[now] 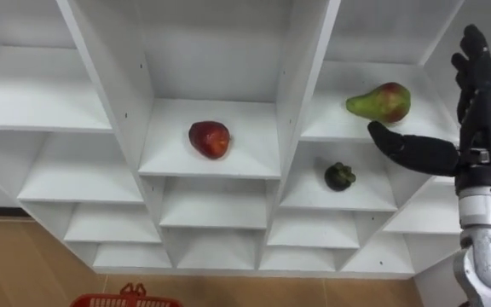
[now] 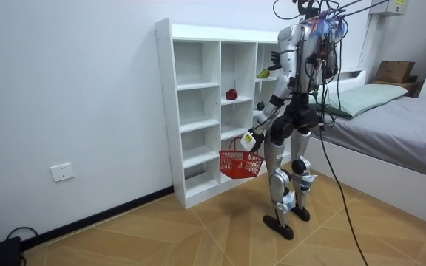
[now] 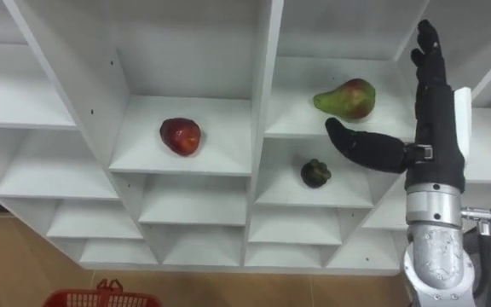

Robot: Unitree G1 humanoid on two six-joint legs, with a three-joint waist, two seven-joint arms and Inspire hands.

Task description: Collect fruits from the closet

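A green-and-red pear (image 1: pixel 379 102) lies on an upper shelf in the right column of the white closet (image 1: pixel 109 77). My right hand (image 1: pixel 482 119) is raised just right of it and is open: the fingers point up and the thumb reaches left under the pear without touching it. A red apple (image 1: pixel 209 138) sits in the middle column. A small dark green fruit (image 1: pixel 340 176) rests one shelf below the pear. In the room view my left hand (image 2: pixel 248 139) hangs low, holding the red basket (image 2: pixel 240 163) by its handle.
I stand close in front of the closet (image 2: pixel 198 111) on a wooden floor. The basket's rim (image 1: pixel 126 298) shows at the bottom edge. A bed (image 2: pixel 398 122) stands at the room view's right. The closet's other compartments hold nothing.
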